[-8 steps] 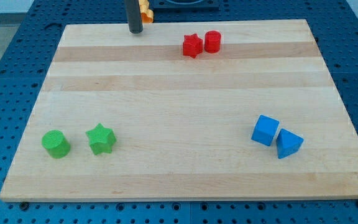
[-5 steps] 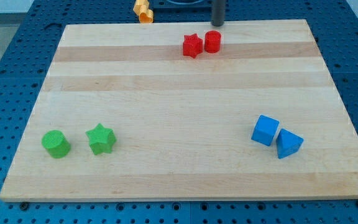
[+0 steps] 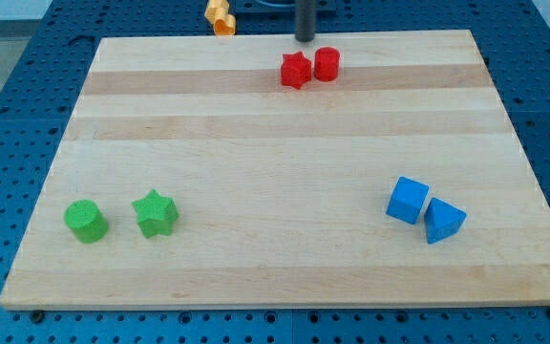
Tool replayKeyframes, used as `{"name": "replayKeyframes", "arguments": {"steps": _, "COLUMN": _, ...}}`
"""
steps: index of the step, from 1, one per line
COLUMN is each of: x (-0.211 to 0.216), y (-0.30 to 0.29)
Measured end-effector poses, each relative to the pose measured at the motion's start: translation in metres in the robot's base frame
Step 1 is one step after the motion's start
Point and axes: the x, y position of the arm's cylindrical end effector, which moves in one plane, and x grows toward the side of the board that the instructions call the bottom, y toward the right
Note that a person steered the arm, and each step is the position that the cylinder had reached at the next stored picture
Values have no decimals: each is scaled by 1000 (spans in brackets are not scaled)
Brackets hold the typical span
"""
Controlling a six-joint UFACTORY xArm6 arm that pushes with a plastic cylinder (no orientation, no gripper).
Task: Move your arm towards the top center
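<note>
My tip stands at the top edge of the wooden board, near the middle of that edge. It is just above the red star and the red cylinder, apart from both. The two red blocks sit side by side, touching or nearly so.
A green cylinder and a green star sit at the lower left. A blue cube and a blue wedge-like block sit at the lower right. A yellow-orange block lies off the board beyond its top edge.
The tip moved from the top left, by the yellow block, right past the red cylinder, then back left a little to above the red star. No block moved.
</note>
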Motion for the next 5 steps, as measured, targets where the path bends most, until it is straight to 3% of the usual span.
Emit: {"name": "replayKeyframes", "arguments": {"steps": 5, "x": 0, "y": -16}}
